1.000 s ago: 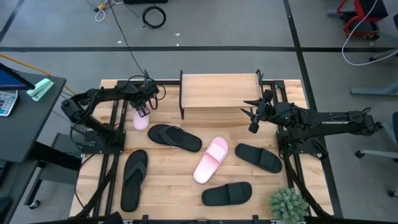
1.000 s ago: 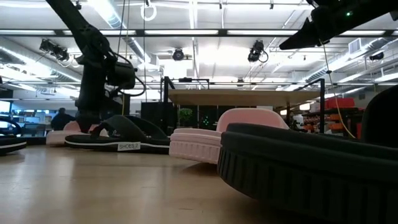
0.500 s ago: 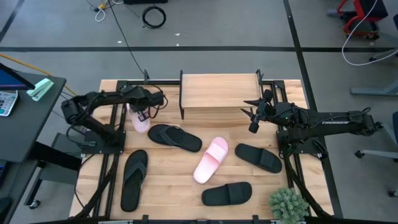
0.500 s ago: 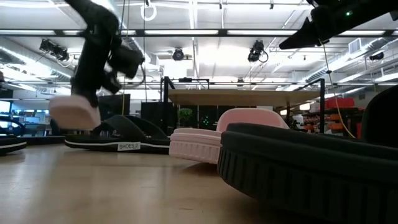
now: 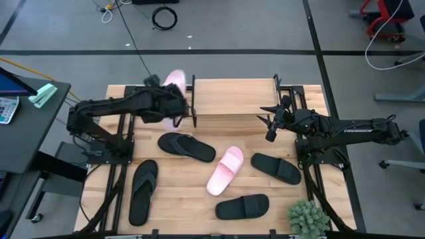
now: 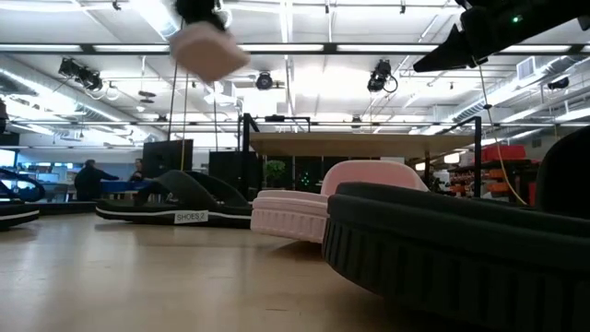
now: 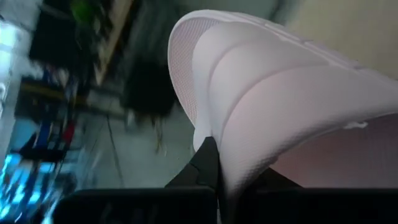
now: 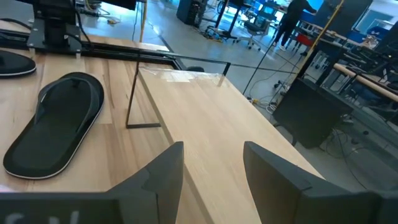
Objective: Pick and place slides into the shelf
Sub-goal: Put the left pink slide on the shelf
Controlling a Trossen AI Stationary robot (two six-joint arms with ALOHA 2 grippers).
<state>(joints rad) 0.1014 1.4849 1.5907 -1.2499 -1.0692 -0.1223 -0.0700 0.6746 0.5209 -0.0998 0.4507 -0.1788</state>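
Observation:
A pink-and-white slide (image 5: 174,82) hangs high above the table's far left, next to the left end of the shelf (image 5: 234,98), with my left gripper (image 5: 167,101) shut on it. In the low view the slide (image 6: 208,51) is near the top, tilted. My right gripper (image 5: 269,126) stands open in the air by the shelf's right end, holding nothing. On the table lie a second pink slide (image 5: 224,170), two black flip-flops (image 5: 186,146) (image 5: 143,191) and two black wide-strap slides (image 5: 275,168) (image 5: 242,206). My left gripper holds the pink slide by its strap (image 7: 249,155), at the strap's edge. One dark finger (image 7: 206,167) shows against the strap; the other is hidden behind it. The slide is lifted clear of the table and tilted, its footbed (image 7: 186,56) facing sideways.
The shelf's top board (image 8: 205,124) is bare, with a thin black frame at its ends. A small green plant (image 5: 309,218) stands at the table's near right corner. Arm mounts flank the table's left and right sides.
My left gripper has taken the pink slide off the table's far left and swung it up and toward the shelf's left end. The slide, flat on the table before, is now lifted clear and tipped.

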